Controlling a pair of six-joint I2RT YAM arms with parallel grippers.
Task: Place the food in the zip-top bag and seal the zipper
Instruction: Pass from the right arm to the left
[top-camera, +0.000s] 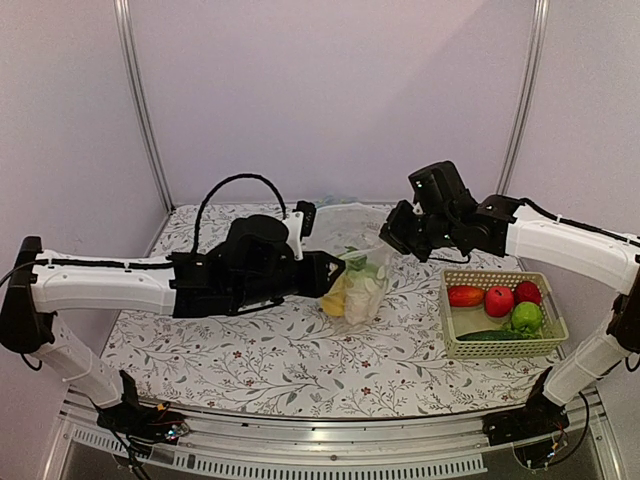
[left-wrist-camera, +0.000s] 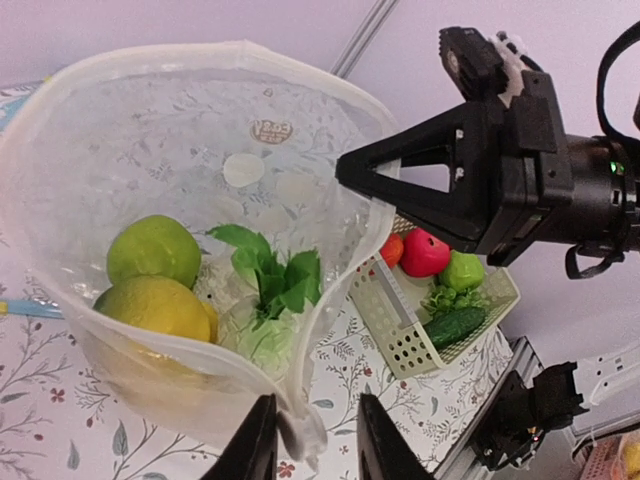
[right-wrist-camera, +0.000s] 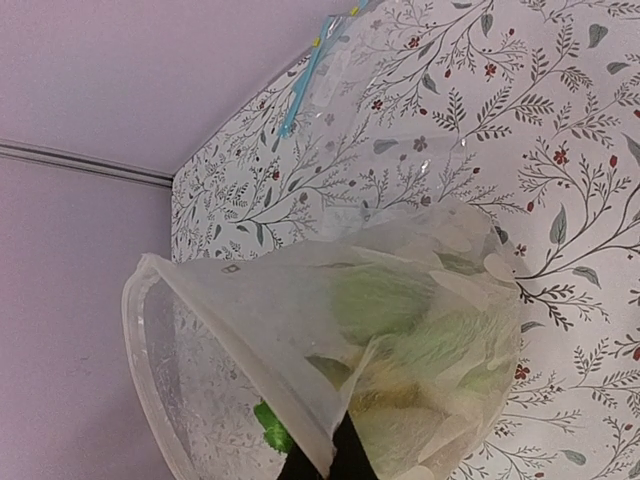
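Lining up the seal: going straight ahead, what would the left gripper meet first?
The near rim of the zip-top bag, between the fingers of the left gripper; beyond it, probably the green leaves.

Our floral table (top-camera: 250, 370) carries a cream basket (top-camera: 452, 345) right of the right gripper (top-camera: 388, 238), and a flat clear bag (right-wrist-camera: 400, 120) at the back edge.

We see pale lilac walls (top-camera: 330, 90) behind and to both sides, joined at slim metal posts (top-camera: 143, 110). The surface (top-camera: 250, 350) shows a white print of grey-green sprigs and red berries, edged in front by an aluminium rail (top-camera: 330, 437). Light falls soft and even.
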